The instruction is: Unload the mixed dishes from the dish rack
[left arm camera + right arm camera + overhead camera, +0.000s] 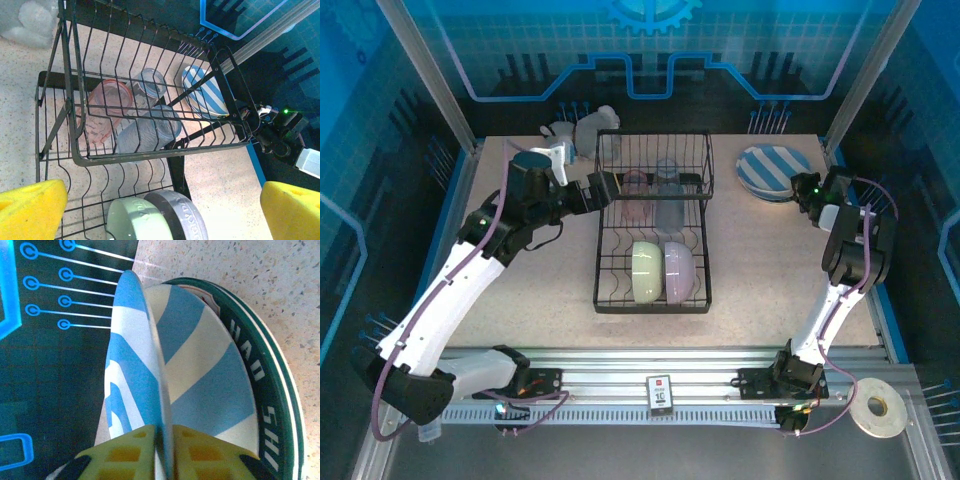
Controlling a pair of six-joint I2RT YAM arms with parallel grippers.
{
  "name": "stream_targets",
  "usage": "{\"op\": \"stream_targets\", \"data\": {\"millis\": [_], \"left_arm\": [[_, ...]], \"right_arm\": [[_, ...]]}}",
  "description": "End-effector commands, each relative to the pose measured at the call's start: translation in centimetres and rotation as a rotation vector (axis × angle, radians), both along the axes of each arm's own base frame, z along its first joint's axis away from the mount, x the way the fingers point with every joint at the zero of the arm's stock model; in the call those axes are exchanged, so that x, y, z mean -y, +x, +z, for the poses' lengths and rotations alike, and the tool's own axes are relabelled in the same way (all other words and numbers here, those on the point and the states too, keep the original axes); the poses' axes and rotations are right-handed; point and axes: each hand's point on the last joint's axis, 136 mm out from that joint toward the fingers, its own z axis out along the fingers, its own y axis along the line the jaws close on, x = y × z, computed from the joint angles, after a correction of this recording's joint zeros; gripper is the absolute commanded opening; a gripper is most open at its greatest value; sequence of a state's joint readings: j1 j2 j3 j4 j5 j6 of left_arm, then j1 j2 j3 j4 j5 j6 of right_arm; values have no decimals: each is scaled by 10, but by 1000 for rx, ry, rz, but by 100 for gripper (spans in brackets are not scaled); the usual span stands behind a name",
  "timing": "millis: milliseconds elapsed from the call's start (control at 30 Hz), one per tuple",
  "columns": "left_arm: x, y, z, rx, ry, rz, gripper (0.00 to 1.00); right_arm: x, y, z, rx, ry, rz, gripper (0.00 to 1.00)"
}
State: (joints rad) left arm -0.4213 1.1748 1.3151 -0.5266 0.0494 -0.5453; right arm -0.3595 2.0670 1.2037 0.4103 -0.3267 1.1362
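The black wire dish rack (pixel 603 300) stands mid-table. A pale green bowl (pixel 647 272) and a lavender bowl (pixel 680 270) stand on edge in its lower tier. Beneath the upper tier stand a pink tumbler (pixel 634 195) and a blue-grey tumbler (pixel 667 200). My left gripper (pixel 605 188) hovers open at the rack's left side, facing the tumblers (pixel 102 112). At the back right, my right gripper (pixel 162 440) pinches the rim of a blue-and-white striped plate (pixel 132 365), tilted over another striped plate (pixel 210 370) lying flat.
A white animal figurine (pixel 582 128) sits at the back, left of the rack. The plate stack (pixel 772 170) lies near the table's far right corner. A tape roll (pixel 877 405) rests by the front rail. Bare tabletop lies between the rack and the right arm.
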Motion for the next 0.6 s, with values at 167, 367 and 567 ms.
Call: {"op": "stream_targets", "data": {"millis": [167, 367, 567], "left_arm": [[-8, -7, -5, -24, -21, 35, 99], [-14, -17, -3, -11, -30, 43, 99], [-20, -28, -11, -27, -20, 49, 99]], "right_arm": [[-4, -3, -16, -34, 28, 35, 28], [-7, -8, -12, -52, 31, 47, 39], [-11, -15, -10, -108, 26, 67, 61]]}}
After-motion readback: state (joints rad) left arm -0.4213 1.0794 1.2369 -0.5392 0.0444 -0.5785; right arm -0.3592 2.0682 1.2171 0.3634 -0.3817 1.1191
